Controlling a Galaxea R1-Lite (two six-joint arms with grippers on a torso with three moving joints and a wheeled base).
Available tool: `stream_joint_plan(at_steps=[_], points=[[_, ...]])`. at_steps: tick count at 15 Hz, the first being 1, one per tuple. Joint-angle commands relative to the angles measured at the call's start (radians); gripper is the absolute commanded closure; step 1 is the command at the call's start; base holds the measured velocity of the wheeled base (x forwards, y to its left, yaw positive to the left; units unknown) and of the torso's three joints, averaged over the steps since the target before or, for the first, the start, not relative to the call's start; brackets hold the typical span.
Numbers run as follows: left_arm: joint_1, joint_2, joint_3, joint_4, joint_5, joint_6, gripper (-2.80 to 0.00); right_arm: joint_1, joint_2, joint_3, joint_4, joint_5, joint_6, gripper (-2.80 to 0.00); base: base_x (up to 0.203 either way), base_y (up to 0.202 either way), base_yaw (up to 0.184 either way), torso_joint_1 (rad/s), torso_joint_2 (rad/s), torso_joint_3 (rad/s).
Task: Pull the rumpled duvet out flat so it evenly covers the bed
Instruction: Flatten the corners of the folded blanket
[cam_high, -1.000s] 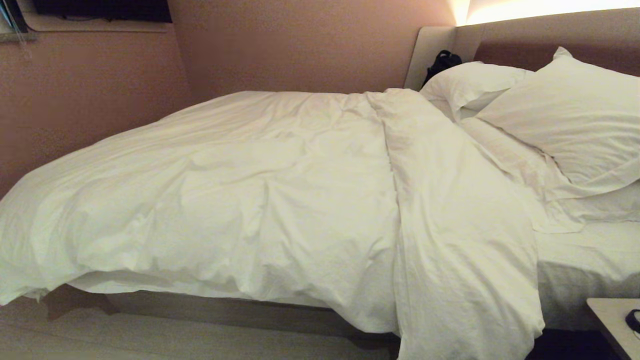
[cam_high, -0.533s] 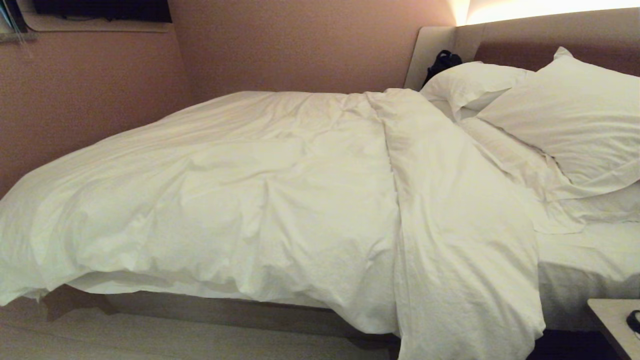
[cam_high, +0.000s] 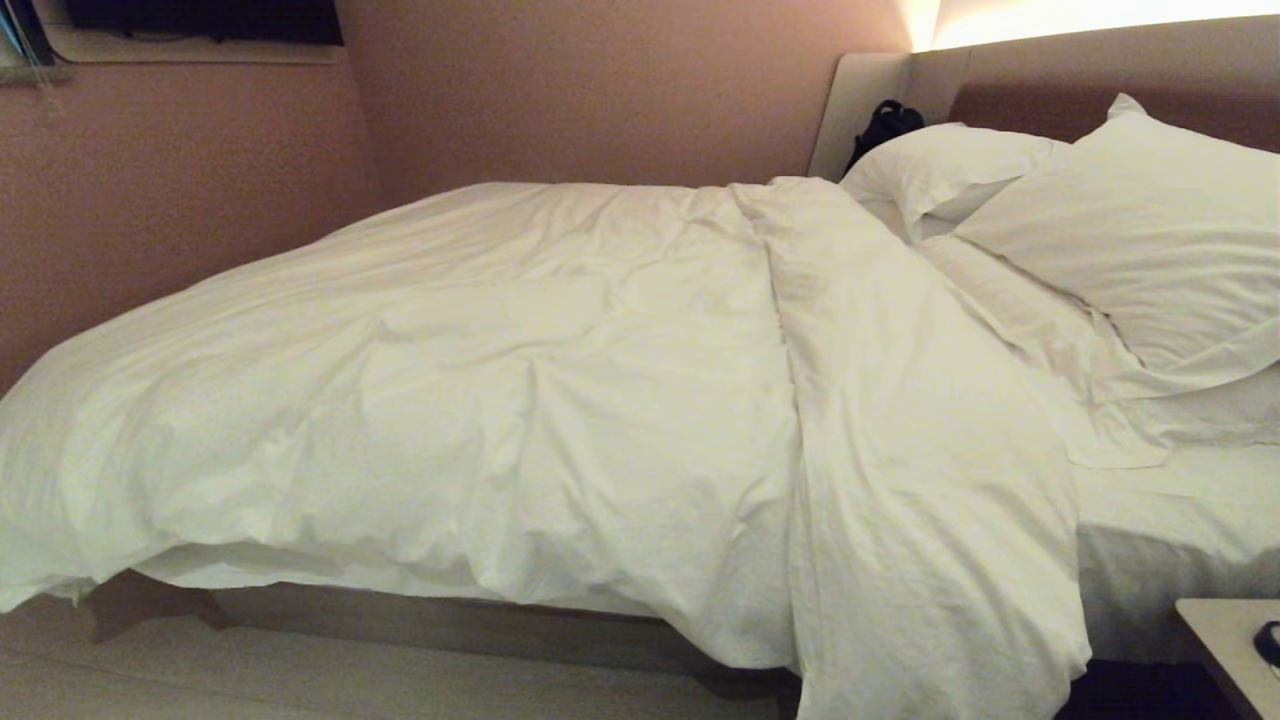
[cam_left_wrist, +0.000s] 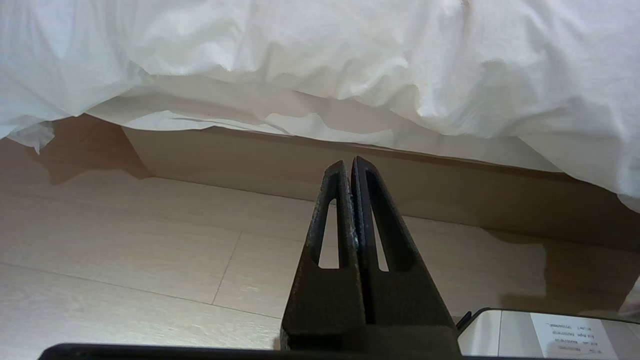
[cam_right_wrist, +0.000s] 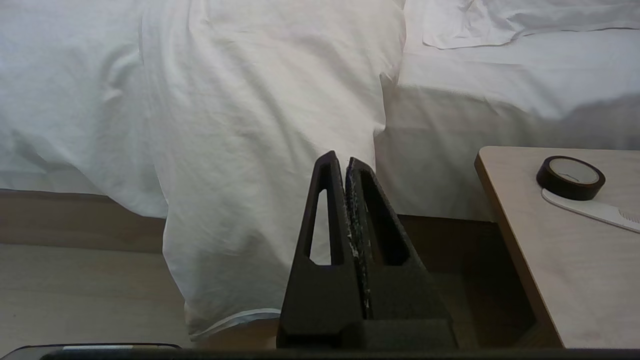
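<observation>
Left black two-fingered hand (cam_left_wrist: 348, 165) pressed shut, empty, low over pale wood-plank floor (cam_left_wrist: 150, 240), pointing at the grey-beige base of the wide low bed (cam_left_wrist: 280, 160). Just beyond and above, overhanging hem of the puffy, creased white duvet (cam_left_wrist: 320, 60). Right black hand (cam_right_wrist: 341, 162) likewise closed on nothing, aimed at a duvet fold drooping to the floor. Beside it, light wooden desk (cam_right_wrist: 550, 260) carrying a black tape roll (cam_right_wrist: 570, 177). Small printed label near the left hand, unreadable. Two plump white pillows (cam_high: 1150, 230) by the headboard.

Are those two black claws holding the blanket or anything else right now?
No. The left gripper and right gripper are both shut on nothing, short of the duvet, which hangs over the bed's side.
</observation>
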Motion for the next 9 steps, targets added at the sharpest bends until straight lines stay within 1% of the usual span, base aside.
stream_joint_plan(at_steps=[1,3,4,9], points=[[0.000,0.000,0.000,0.001,0.000,-0.001,0.00,0.001,0.000,0.000,0.000,0.000,0.000,0.00,0.000,0.000,0.000,0.000,0.00,0.000],[0.000,0.000,0.000,0.001,0.000,-0.001,0.00,0.001,0.000,0.000,0.000,0.000,0.000,0.00,0.000,0.000,0.000,0.000,0.00,0.000],[0.000,0.000,0.000,0.001,0.000,-0.001,0.00,0.001,0.000,0.000,0.000,0.000,0.000,0.00,0.001,0.111,-0.001,0.002,0.00,-0.002],[0.000,0.000,0.000,0.001,0.002,-0.004,0.00,0.001,0.000,0.000,0.000,0.000,0.000,0.00,0.000,0.191,0.001,0.002,0.00,0.001]])
